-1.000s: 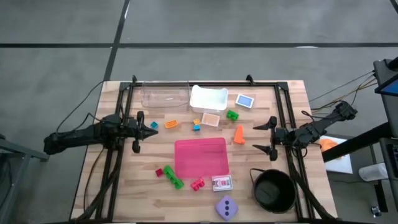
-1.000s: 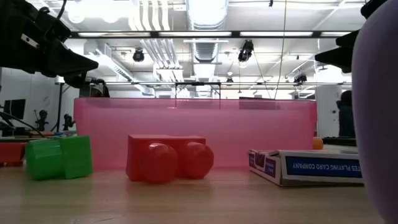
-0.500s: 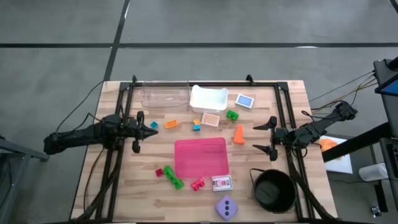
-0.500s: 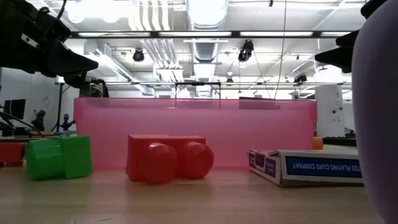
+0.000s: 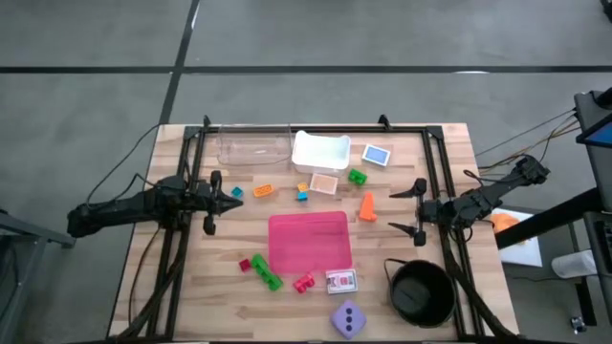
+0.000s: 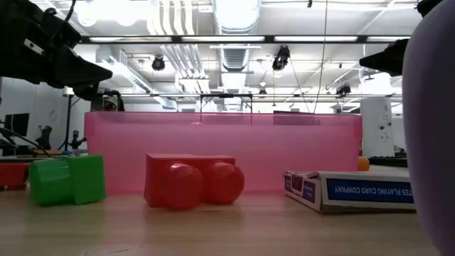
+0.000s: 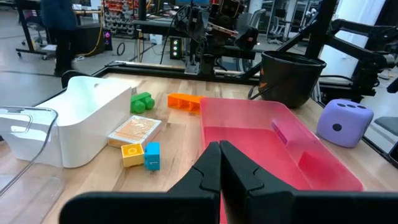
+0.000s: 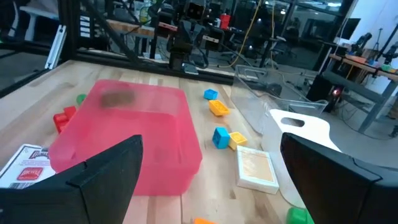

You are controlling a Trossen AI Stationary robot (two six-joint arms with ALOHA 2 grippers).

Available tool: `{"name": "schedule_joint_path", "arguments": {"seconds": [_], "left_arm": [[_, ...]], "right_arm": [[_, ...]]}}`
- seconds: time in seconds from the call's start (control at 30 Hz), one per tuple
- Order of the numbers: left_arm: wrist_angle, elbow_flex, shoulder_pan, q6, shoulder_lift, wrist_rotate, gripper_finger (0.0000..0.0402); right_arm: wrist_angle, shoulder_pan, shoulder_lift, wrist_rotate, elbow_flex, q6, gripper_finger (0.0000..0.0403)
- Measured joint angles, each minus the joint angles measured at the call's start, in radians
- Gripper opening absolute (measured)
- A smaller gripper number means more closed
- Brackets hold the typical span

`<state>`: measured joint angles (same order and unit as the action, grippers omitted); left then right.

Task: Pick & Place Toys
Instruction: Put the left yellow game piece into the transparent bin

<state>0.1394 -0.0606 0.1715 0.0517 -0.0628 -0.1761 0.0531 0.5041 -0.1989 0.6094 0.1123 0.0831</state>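
Observation:
Small bricks lie scattered on the wooden table: green (image 5: pixel 357 176), orange (image 5: pixel 263 190), blue and yellow (image 5: pixel 302 193), green and red (image 5: pixel 260 268), red (image 5: pixel 304 283), plus an orange cone-shaped piece (image 5: pixel 367 205). The lilac die (image 5: pixel 349 319) sits at the near edge. My left gripper (image 5: pixel 235 192) hovers shut at the table's left, pointing level toward the middle (image 7: pixel 221 165). My right gripper (image 5: pixel 394 210) hovers open at the right, level, with nothing between its fingers (image 8: pixel 208 180). Neither touches a toy.
A pink tray (image 5: pixel 309 241) lies in the middle and a black bowl (image 5: pixel 421 291) at the near right. A white tray (image 5: pixel 320 151) and a clear container (image 5: pixel 253 146) stand at the far side. Card boxes (image 5: pixel 341 281) (image 5: pixel 378 155) (image 5: pixel 324 183) lie about.
My right gripper has rolled a little about its own pointing line and has stayed in place and open. Nothing on the table has moved.

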Motion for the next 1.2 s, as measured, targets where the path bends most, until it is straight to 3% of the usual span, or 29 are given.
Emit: {"name": "schedule_joint_path", "arguments": {"seconds": [0.6,0.97,1.2], "left_arm": [[-0.012,0.002,0.0,0.0,0.0,0.003,0.0001],[-0.007,0.002,0.0,0.0,0.0,0.118,0.0001],[-0.006,0.002,0.0,0.0,0.0,0.125,0.0001]], "right_arm": [[-0.016,0.0,0.0,0.004,0.0,-0.008,0.038],[-0.192,0.0,0.0,0.004,0.0,-0.026,0.038],[-0.205,-0.002,-0.005,0.026,0.0,-0.024,0.038]]}}
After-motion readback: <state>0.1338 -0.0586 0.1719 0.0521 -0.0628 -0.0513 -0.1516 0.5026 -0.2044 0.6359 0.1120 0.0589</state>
